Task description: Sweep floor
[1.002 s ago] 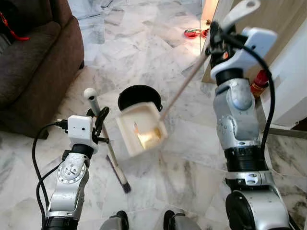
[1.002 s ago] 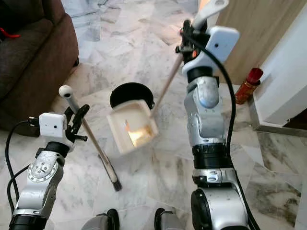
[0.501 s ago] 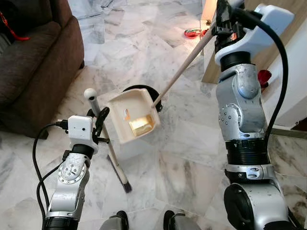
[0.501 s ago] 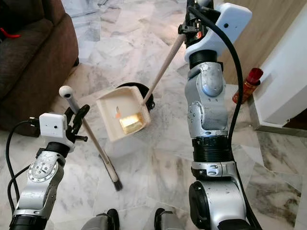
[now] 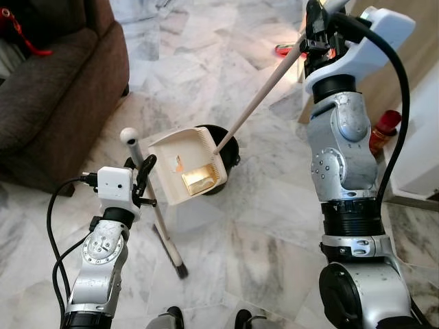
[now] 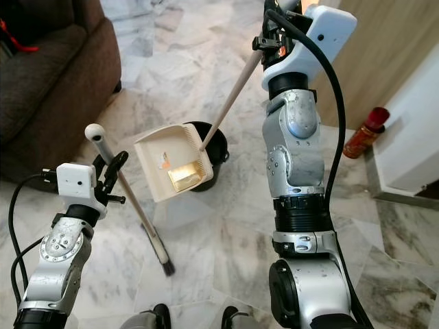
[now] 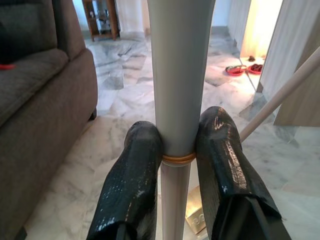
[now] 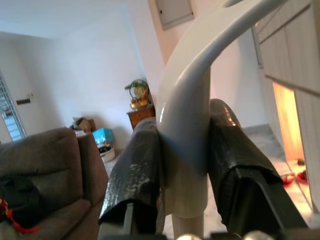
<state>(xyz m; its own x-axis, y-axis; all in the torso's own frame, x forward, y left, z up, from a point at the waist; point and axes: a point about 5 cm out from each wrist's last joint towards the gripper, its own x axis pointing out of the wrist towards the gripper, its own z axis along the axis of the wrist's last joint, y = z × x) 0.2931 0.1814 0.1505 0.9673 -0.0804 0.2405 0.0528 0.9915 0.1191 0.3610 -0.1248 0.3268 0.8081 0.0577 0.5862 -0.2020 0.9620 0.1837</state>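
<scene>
Marble floor (image 5: 267,226) spreads pale and swept-looking around a cream dustpan (image 5: 185,166) tipped over the black bin (image 5: 223,147), a yellowish scrap resting in its pan. Judging by that, collecting is done and emptying remains. Right tool (image 8: 182,165) is clamped on the dustpan's long handle; left tool (image 7: 177,165) grips the broom (image 5: 156,205), bristles resting on the floor beside a brown sofa (image 5: 48,96)
</scene>
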